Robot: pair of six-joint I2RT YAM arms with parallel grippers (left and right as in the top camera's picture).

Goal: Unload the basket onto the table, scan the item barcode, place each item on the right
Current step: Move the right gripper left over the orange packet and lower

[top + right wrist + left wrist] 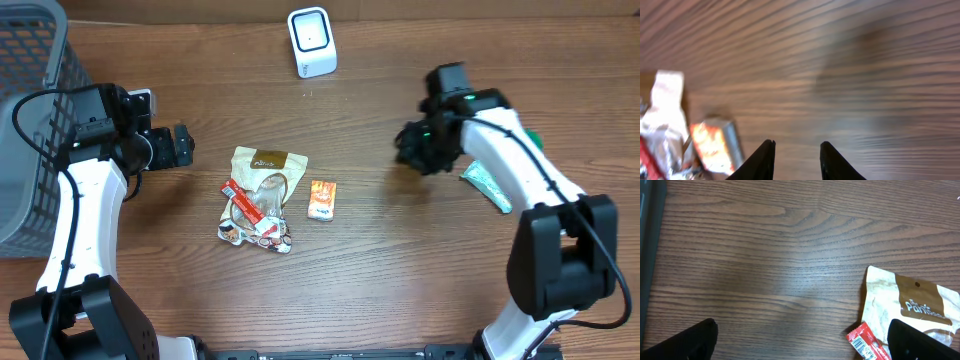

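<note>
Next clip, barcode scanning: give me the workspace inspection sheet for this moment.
Surface: wooden table, even brown grain.
Job's things: white scanner at the far edge; snack pouch, red packet lying on it, orange packet beside them, mid-table.
Clutter: teal tube lying beside the right arm.
Hands: left hand wide open, empty; right hand fingers apart, nothing between them.
Cables: black cable along each arm, away from the items.
Surroundings: grey basket at the left edge.
</note>
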